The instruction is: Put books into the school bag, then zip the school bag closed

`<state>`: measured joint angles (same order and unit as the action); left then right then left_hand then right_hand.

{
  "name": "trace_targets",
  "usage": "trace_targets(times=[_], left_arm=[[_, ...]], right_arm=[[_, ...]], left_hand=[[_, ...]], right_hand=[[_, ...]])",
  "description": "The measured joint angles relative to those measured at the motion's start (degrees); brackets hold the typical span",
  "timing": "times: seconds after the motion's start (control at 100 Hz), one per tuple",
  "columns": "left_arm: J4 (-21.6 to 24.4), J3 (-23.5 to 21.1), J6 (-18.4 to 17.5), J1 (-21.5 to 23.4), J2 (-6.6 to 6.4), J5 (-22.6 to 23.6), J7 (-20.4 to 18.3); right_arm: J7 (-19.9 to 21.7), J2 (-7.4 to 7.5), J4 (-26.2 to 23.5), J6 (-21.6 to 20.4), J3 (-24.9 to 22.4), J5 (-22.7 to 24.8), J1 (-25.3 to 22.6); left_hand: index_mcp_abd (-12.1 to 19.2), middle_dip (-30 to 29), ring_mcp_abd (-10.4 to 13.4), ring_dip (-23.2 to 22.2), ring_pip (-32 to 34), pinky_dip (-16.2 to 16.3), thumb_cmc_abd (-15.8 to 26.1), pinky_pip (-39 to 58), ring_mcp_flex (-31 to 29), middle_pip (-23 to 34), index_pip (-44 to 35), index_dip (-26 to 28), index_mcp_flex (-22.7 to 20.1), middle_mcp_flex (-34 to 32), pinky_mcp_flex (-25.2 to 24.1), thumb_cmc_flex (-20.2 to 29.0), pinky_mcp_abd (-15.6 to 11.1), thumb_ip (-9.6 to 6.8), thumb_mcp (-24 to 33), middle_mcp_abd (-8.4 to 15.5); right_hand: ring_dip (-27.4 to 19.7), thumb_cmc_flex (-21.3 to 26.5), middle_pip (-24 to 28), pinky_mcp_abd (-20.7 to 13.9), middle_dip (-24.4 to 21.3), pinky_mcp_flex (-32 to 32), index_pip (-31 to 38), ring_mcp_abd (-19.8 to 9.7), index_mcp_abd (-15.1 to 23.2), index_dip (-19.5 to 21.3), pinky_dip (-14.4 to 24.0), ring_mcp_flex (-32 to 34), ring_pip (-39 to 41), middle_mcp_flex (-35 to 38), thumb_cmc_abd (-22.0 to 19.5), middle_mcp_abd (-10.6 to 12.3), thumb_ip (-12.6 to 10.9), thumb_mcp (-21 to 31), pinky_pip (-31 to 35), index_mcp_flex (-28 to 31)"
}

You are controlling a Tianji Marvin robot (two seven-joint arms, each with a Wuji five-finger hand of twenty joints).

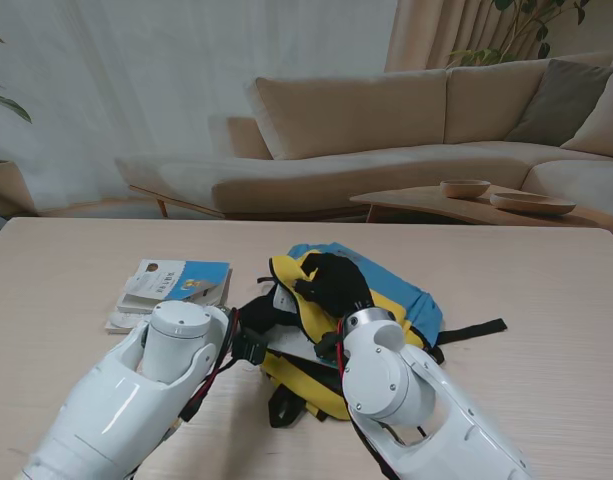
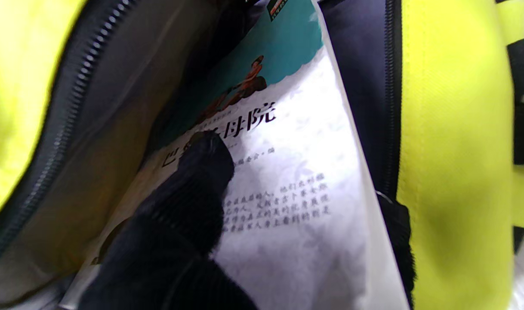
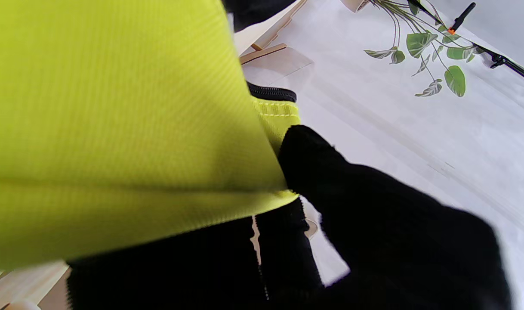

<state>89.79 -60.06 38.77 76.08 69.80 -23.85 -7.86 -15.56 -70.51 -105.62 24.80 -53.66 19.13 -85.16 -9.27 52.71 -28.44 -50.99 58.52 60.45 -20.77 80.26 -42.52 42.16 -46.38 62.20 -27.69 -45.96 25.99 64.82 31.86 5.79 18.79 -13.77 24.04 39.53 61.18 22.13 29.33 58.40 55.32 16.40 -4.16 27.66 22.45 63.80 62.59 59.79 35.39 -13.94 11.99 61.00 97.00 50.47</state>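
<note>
Yellow school bag lies open on the worktop; the right hand pinches its flap. Inside, the left hand clamps a book. More books sit beside the left hand.

Both white arms are reaching forward from the near corners toward the middle of the table, the left arm on the left and the right arm on the right. The black-gloved right hand is gripping yellow fabric between thumb and fingers. The left hand is pressing a gloved fingertip flat against a printed cover.
</note>
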Motion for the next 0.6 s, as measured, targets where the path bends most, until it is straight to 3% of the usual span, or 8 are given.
trace_targets(times=[0.23,0.6], left_arm=[[-3.2,2.2,-0.6,-2.5,1.32,-1.8,1.8],[-8.1,4.3,-1.8,-5.5,3.25,-4.7,2.8]], right_arm=[[1.3,0.09,-0.3,0.0,-0.5,-2.5,0.0],[2.1,0.11,-0.2,0.3,-0.9,-3.4,0.3]], left_hand=[[0.0,0.0,0.0,0.0,-0.6,-0.8,0.0,0.0,1.4,0.0,-0.6,-1.5,0.0,0.1,-0.4,0.0,-0.3,0.45,0.0,0.0],[-1.0,2.2,0.0,2.1,-5.0,-3.0,0.1,0.0,4.9,-5.3,-5.2,-9.2,2.8,0.8,-3.5,0.8,-1.9,0.48,1.0,0.1]], right_hand=[[0.0,0.0,0.0,0.0,0.0,0.0,0.0,0.0,0.0,1.3,0.0,0.0,0.0,0.0,0.0,0.0,0.0,0.0,0.0,0.0],[0.0,0.0,0.0,0.1,0.0,0.0,0.0,0.2,0.0,2.3,-0.1,0.0,0.0,0.0,0.0,0.0,0.0,0.0,0.0,0.0]])
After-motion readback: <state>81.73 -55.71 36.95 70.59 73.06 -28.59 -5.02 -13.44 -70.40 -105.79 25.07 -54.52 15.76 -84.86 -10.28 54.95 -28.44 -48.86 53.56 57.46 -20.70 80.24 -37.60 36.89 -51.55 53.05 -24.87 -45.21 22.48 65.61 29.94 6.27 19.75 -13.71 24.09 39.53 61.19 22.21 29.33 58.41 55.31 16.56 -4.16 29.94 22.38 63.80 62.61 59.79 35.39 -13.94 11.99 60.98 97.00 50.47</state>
